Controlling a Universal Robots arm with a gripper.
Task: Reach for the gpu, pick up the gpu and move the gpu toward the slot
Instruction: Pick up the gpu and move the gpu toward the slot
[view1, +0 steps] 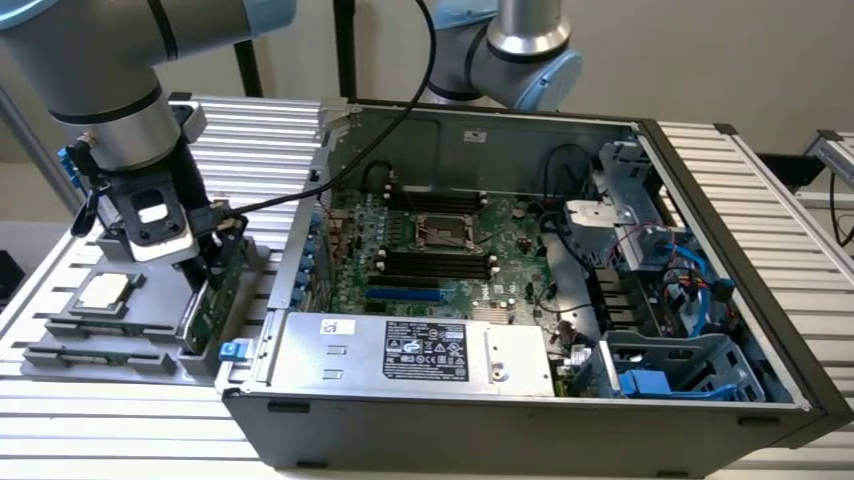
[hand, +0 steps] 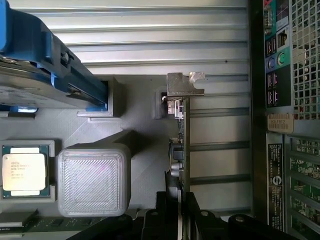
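The gpu (view1: 214, 295) is a thin green card standing on its edge in a grey holder tray (view1: 80, 355), at the exterior view's left of the open computer case. In the wrist view I look along the gpu's (hand: 183, 145) top edge, with its silver bracket (hand: 184, 84) seated in a notch of the tray. My gripper (view1: 203, 268) is lowered straight onto the card's upper edge, and the gripper (hand: 177, 222) straddles that edge at the end away from the bracket. A blue slot (view1: 400, 297) lies on the motherboard (view1: 441, 245) inside the case.
The tray also holds a square silver chip (hand: 22, 172), a grey ribbed block (hand: 92, 180) and a hard drive in a blue caddy (hand: 35, 75). The case wall (hand: 280, 125) stands close beside the card. A silver power supply (view1: 414, 350) sits at the case's front. A second arm's joint (view1: 521, 55) stands behind the case.
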